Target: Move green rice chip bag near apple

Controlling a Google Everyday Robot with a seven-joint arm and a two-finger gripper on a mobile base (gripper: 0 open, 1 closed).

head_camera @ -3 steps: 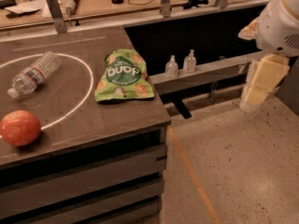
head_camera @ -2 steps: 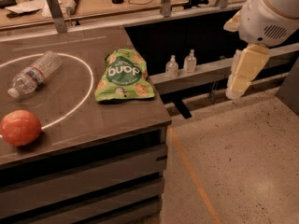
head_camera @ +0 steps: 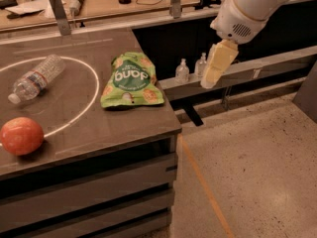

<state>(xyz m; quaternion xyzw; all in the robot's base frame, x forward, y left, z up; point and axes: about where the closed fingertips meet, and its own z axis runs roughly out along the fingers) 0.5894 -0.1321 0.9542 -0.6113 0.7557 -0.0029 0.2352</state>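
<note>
Dark table holds the green rice chip bag flat by its right edge. It looks light, soft, crinkly; pinch its top edge. The apple sits well left of the bag. The gripper hangs right of it, fully open.

I'm looking at a lab or workshop, I'd say: a dark tabletop marked with a white circle, a cluttered workbench behind, and a speckled floor with an orange line. My pincer hangs right of the tabletop.
</note>
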